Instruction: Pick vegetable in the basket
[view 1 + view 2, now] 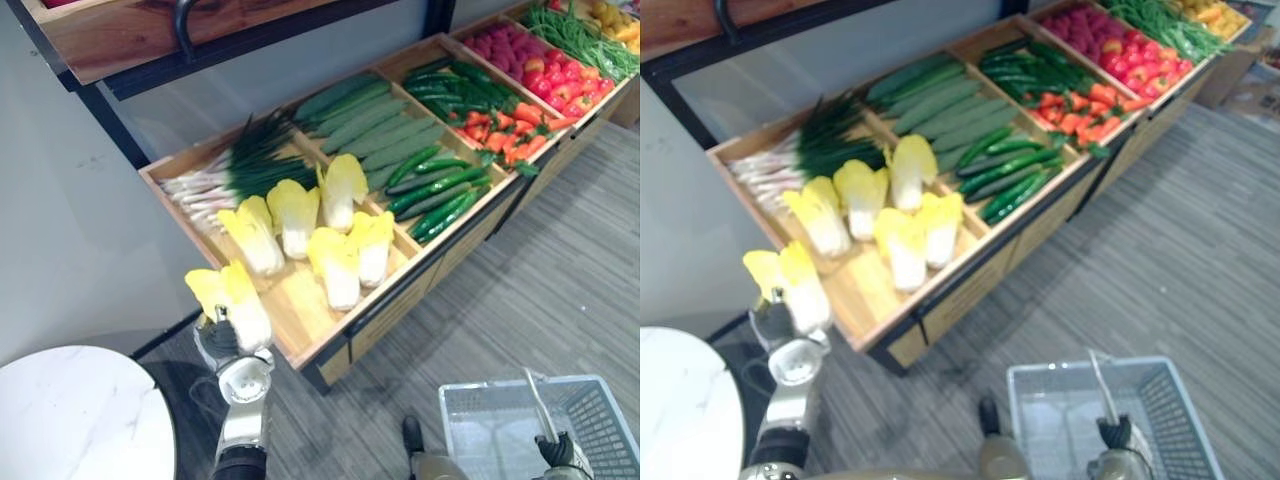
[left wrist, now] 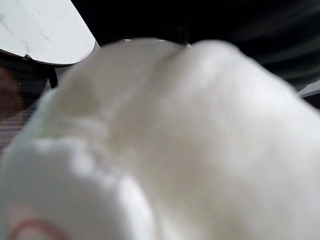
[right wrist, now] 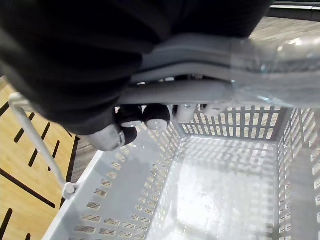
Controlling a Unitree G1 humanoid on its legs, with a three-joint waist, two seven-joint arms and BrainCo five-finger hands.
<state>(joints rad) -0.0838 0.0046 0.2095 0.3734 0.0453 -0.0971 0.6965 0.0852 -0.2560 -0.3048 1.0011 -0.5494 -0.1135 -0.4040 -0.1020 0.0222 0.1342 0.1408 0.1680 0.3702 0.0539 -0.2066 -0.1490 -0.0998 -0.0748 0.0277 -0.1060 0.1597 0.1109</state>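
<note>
By shelf (image 1: pixel 300 312), left hand (image 1: pixel 222 342) clutching cabbage (image 1: pixel 242 308); basket (image 1: pixel 500 388) cropped

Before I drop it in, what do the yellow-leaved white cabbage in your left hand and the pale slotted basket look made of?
Cabbage: possibly a moulded replica, smooth and uniform like those in the wooden crate; unsure. Basket: light-grey plastic, slightly shiny, with moulded slots.

There are six napa cabbages (image 1: pixel 293 215), one grey plastic basket (image 1: pixel 478 432) and one round white table (image 1: pixel 70 415).
</note>
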